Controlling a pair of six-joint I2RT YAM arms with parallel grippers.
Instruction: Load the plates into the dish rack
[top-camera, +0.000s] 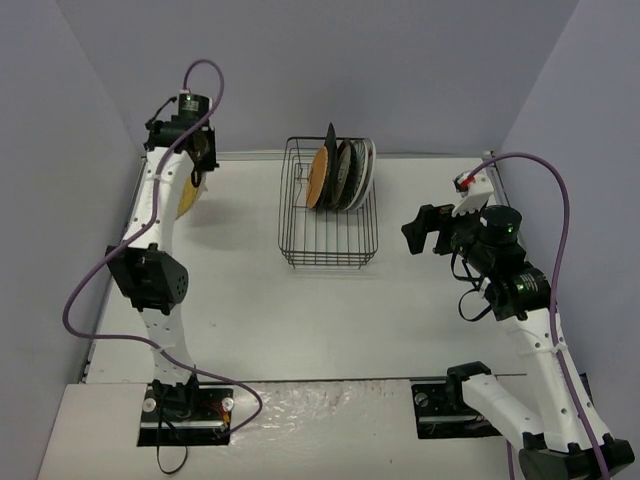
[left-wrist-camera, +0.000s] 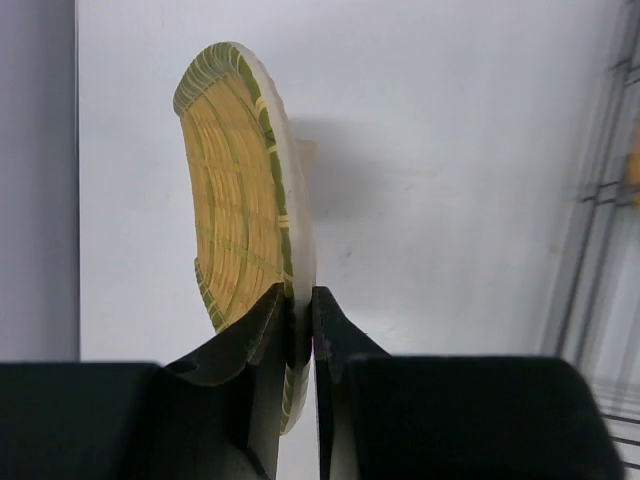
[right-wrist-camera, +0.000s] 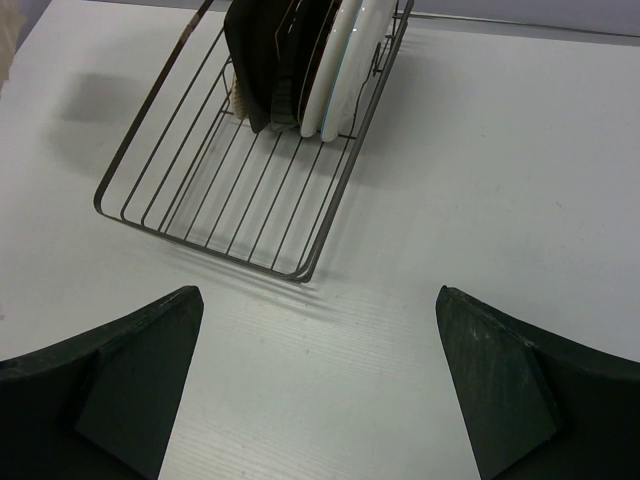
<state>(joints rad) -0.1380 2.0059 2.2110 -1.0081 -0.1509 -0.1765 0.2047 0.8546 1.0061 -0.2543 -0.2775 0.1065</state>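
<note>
Dish rack (top-camera: 300, 240): one
Plates standing in the rack (top-camera: 345, 175): five, packed close at its far end
Yellow-green plate (left-wrist-camera: 235, 200) outside the rack: one
Plates altogether: six
Arms (top-camera: 150, 280): two

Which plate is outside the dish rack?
The yellow-green plate, gripped on edge by the left gripper at the far left; the other plates stand inside the dish rack.

The yellow-green plate (left-wrist-camera: 235, 210) looks woven and matt; the dish rack (right-wrist-camera: 245, 185) is thin dark metal wire.
</note>
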